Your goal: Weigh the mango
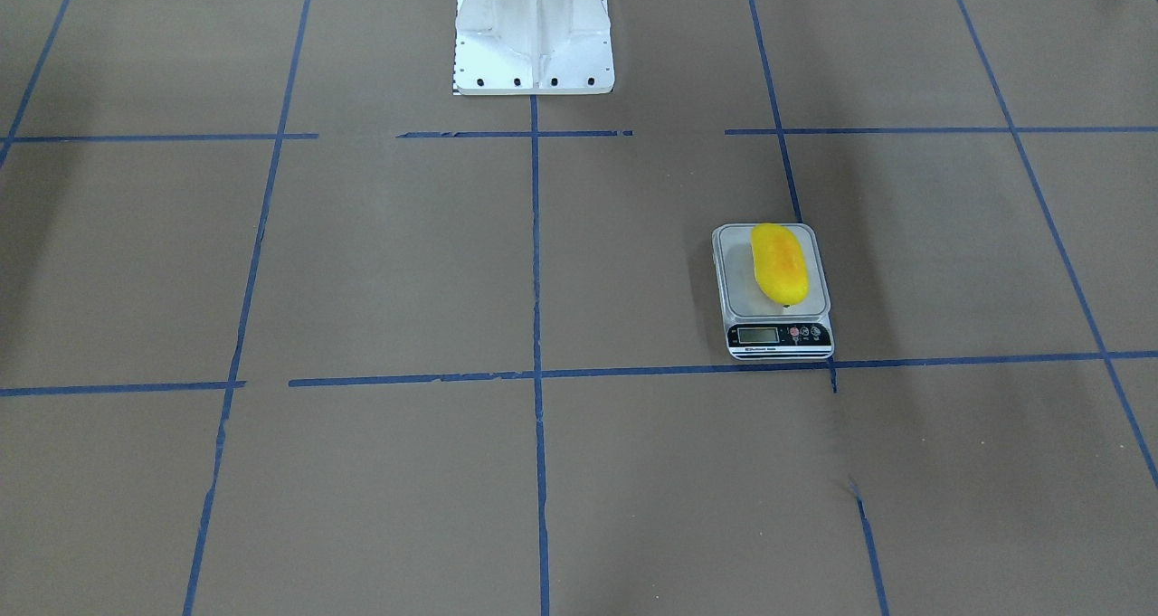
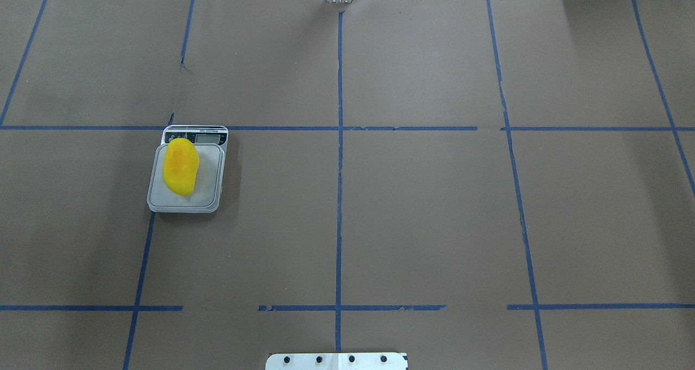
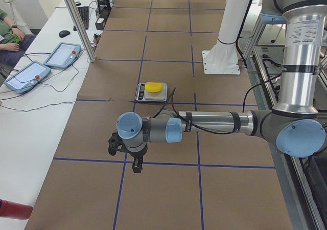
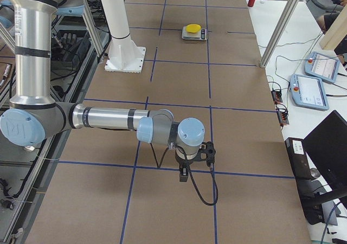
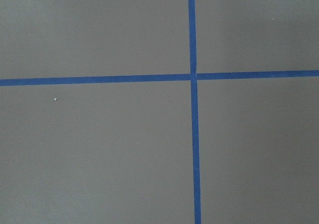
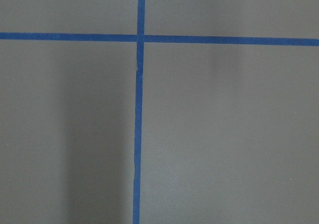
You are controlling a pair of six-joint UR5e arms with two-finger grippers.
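Bright, even overhead light, faint soft shadows, sharp focus.

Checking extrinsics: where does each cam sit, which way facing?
Front-facing: across table, facing robot; base shows; mango on scale.
Overhead: behind robot, looking forward; base edge only.
Exterior left: left table end; left arm near.
Exterior right: right end; right arm near.
Left wrist: down at tape cross; no body.
Right wrist: likewise.
Shared: four exteriors show mango on scale.

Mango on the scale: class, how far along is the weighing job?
Done: the smooth yellow-orange mango lies on the platform of the grey digital scale. In hand: nothing; the left arm and right arm hover elsewhere. Left: reading the display, too small to make out.
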